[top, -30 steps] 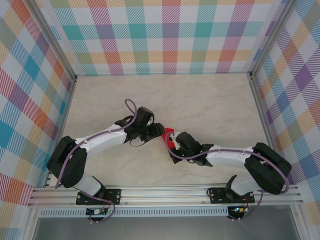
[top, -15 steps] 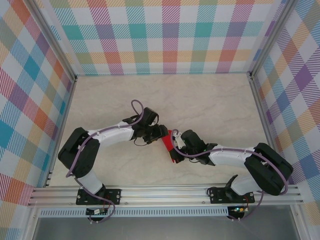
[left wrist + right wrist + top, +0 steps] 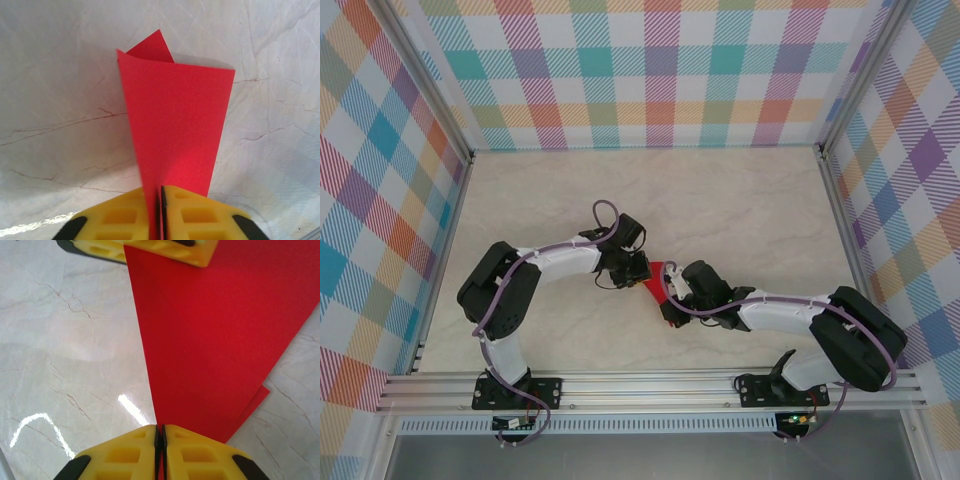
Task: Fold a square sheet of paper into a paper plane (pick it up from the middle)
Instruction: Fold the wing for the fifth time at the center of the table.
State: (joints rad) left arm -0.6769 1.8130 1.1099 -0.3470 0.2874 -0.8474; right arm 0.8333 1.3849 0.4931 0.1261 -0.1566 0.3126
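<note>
I had the square sheet of paper (image 3: pixel 215 330) doubled over at mid-bench (image 3: pixel 740 200), with my left hand (image 3: pixel 161 200) and right hand (image 3: pixel 160 435) each pinched onto an end. I judged it early: nose and wing folds remained.

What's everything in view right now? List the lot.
paper: one, red, partly folded, mid-table between the grippers
table: one, pale marbled, under everything
walls: three, multicolour plaid, left, back and right of the table
rail: one, silver metal, near edge, carrying both arm bases
left arm: one, white and black, reaching in from the near left
right arm: one, white and black, reaching in from the near right
left gripper: one, yellow fingers, shut on the paper
right gripper: one, yellow fingers, shut on the paper
</note>
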